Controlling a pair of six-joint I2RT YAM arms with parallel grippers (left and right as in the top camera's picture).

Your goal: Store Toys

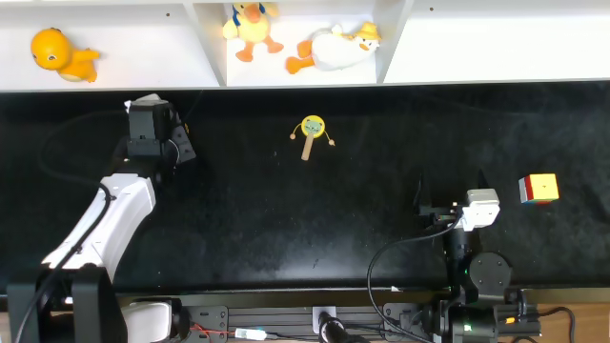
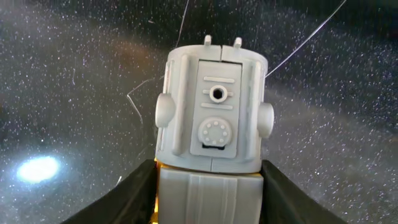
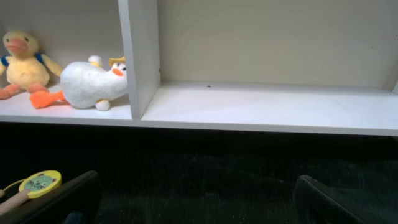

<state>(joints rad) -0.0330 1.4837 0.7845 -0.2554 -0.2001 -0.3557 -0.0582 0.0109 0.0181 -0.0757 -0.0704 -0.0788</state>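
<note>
orange duck (image 1: 62, 52), yellow duck (image 1: 253, 27) and white duck (image 1: 334, 48) are in the shelf (image 1: 477, 71). left hand (image 2: 207, 168) grips the white robot toy (image 2: 211, 106) near it, right hand (image 3: 199, 193) open, empty. rattle (image 1: 312, 133) and cube (image 1: 538, 188) on the worktop (image 1: 238, 219) to go.

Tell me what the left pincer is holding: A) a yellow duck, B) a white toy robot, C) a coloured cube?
B: the left pincer is closed on a white toy robot, as its wrist view shows.
</note>
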